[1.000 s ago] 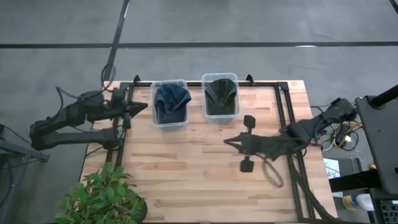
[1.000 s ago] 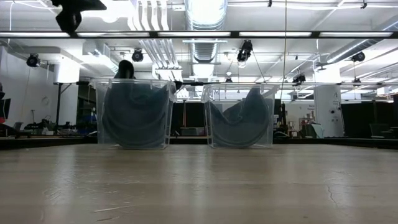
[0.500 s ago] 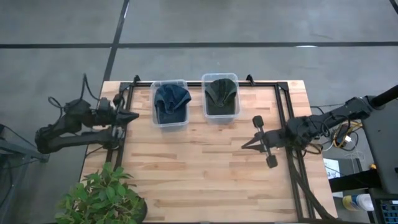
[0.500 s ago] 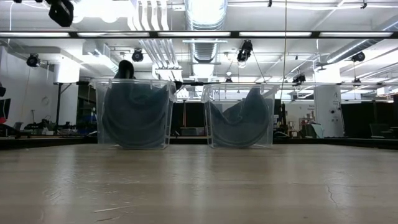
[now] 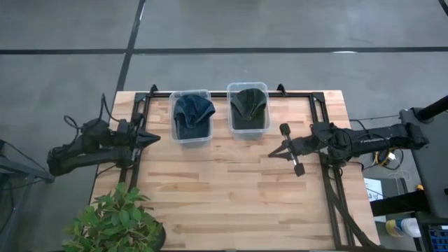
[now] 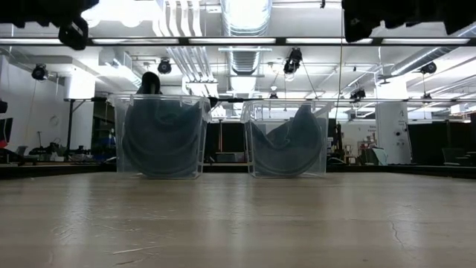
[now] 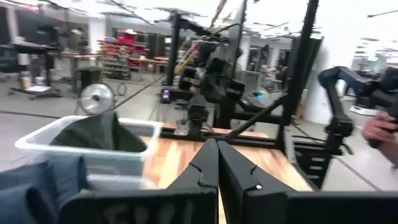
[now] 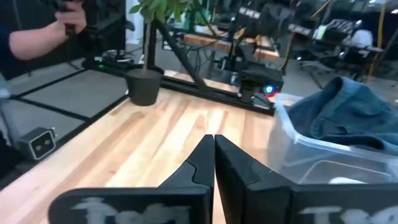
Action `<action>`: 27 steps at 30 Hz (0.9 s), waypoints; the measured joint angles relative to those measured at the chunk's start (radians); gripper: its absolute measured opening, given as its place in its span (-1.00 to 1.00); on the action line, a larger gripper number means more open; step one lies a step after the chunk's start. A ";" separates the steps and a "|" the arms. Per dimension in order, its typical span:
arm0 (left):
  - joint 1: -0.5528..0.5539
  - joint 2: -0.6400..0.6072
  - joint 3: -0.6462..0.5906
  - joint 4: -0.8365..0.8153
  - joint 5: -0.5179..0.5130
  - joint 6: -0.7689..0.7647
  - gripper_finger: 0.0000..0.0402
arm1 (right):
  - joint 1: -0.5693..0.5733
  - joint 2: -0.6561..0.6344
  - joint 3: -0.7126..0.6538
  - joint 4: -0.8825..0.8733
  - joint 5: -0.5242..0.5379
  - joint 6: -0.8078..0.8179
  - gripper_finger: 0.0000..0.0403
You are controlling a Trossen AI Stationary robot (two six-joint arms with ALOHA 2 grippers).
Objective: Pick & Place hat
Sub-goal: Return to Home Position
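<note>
My left claw (image 5: 155, 137) hangs clenched and empty over the left edge of the table (image 5: 210, 196), tips aimed toward the left bin (image 5: 172, 120). A blue cap (image 5: 193, 112) lies crumpled inside that bin. Just beside it, the right bin (image 5: 229, 109) holds a darker cap (image 5: 248, 105). My right claw (image 5: 271, 155), also clenched on nothing, hangs near the right bin.

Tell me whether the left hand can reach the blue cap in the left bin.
Probably yes: the left hand, shut, sits beside the open-topped left bin; nothing blocks the blue cap.
</note>
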State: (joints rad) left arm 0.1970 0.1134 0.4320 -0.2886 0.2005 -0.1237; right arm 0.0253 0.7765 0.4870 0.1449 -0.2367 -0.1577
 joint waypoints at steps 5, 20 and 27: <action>0.000 -0.105 -0.069 0.031 -0.035 -0.001 -1.00 | -0.033 -0.091 -0.096 0.053 0.008 -0.001 -0.96; -0.001 -0.078 -0.175 0.184 0.003 -0.001 -1.00 | -0.035 -0.408 -0.413 0.202 0.079 0.041 -0.96; -0.001 -0.079 -0.279 0.323 0.004 0.047 -1.00 | -0.035 -0.504 -0.478 0.182 0.079 0.010 -0.96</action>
State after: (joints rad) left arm 0.1963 0.0345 0.1527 0.0340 0.2043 -0.0768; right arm -0.0093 0.2722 0.0086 0.3271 -0.1577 -0.1482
